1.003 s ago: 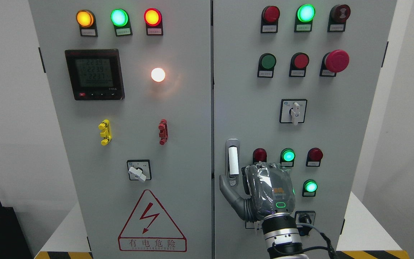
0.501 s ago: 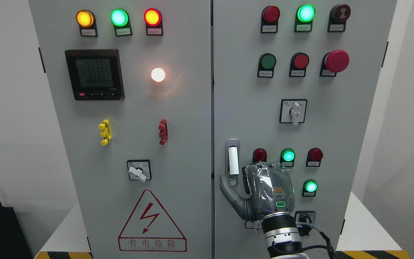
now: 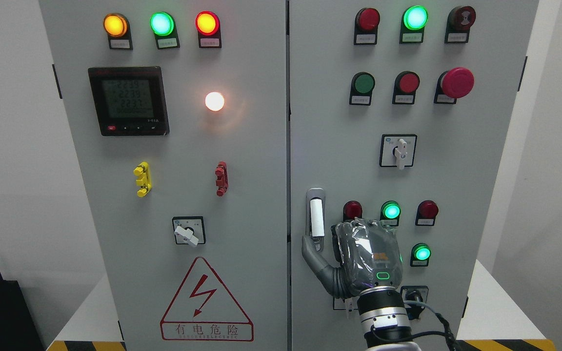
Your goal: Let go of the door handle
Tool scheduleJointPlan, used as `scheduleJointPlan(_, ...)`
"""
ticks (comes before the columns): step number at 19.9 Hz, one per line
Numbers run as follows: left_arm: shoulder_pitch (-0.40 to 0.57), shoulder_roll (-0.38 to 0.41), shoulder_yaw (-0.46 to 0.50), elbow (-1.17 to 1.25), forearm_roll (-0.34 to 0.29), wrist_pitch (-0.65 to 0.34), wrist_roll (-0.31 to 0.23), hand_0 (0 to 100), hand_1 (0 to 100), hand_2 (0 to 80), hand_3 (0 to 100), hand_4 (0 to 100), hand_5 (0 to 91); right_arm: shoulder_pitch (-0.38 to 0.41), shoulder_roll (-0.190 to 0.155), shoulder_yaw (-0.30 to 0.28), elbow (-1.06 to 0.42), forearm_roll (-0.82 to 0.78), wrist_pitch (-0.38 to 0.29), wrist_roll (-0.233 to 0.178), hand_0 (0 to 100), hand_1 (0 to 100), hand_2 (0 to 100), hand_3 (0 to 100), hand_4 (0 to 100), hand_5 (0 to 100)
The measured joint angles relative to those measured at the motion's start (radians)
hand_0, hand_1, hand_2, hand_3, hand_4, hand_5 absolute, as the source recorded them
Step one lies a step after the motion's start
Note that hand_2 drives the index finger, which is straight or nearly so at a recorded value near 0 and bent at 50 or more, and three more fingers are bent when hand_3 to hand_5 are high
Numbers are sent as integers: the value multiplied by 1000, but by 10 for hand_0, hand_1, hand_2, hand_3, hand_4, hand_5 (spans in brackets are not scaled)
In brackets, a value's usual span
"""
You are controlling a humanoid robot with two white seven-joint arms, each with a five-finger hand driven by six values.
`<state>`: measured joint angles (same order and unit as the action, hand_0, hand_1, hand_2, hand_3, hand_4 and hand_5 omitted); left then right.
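The door handle [image 3: 316,216], a white lever in a grey metal plate, stands upright on the left edge of the cabinet's right door [image 3: 339,146]. My right hand [image 3: 330,246] sits just below and to the right of it, its wrapped back turned toward me. The grey thumb [image 3: 311,252] is spread to the left and lies over the bottom end of the handle plate. The white lever shows in full, with nothing wrapped around it. The other fingers are mostly hidden behind the hand. Both doors look closed. My left arm does not show.
Indicator lamps [image 3: 391,211], push buttons and a rotary switch [image 3: 398,151] crowd the right door around the hand. The left door [image 3: 242,204] carries a meter [image 3: 129,101], lamps, a switch and a warning triangle [image 3: 206,300]. The cabinet stands on a white platform [image 3: 495,307].
The right hand has shifted slightly to the right, and its thumb is now nearer the lock at the bottom of the handle plate. The doors have not moved.
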<state>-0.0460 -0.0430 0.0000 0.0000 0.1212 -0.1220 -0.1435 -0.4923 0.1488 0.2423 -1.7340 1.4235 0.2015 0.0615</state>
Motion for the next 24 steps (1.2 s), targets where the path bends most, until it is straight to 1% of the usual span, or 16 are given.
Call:
scheduleJointPlan(12,0,0,0,0,0,0,0,120,389,0,0,0,0,0,0,-4,1,0,13,-6,412,97,994,1000,1000,973)
scheduleJointPlan(24,0,0,0,0,0,0,0,120,389,0,0,0,0,4,0,-9,-5,0,16,-12,428,91,992,1000,1000,974)
